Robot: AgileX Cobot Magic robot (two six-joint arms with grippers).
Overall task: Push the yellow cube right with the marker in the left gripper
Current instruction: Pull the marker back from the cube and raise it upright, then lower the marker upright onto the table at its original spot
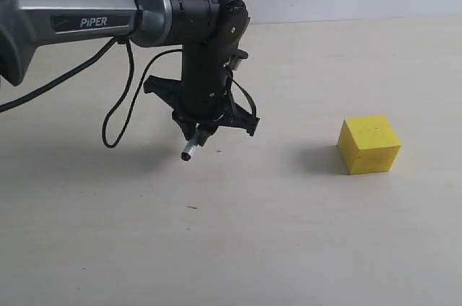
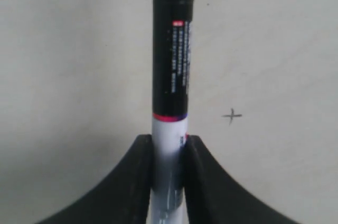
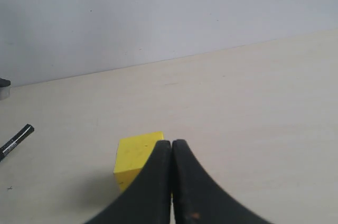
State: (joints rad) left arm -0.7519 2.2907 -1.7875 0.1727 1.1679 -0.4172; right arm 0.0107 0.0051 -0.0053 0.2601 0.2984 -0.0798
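While the marker lies nearly level in the jaws: it tilts slightly over the table's middle, beside a small pencilled cross, and looks just clear of the surface, with no contact yet!
Risk, height: carried too high, the tip could ride over the cube's top edge; too low, and it drags on the table and twists in the grip.
Risk, grip: only the white barrel is pinched, so a sideways load from the push could pivot the marker between the jaws.
Risk, aim: an off-centre touch would likely spin the cube, not slide it right.
Left gripper: jaws drawn in narrow and clamped on the white barrel, the long black section poking out beyond them.
Right gripper: fingers pressed together, nothing held, looking over the cube.
Yellow cube: out toward the table's right edge, well apart from the marker and set back from the far edge.
Cube's look: plain bright yellow with crisp edges, sitting flat, nearly square with one side facing the near edge, shadow on its left.
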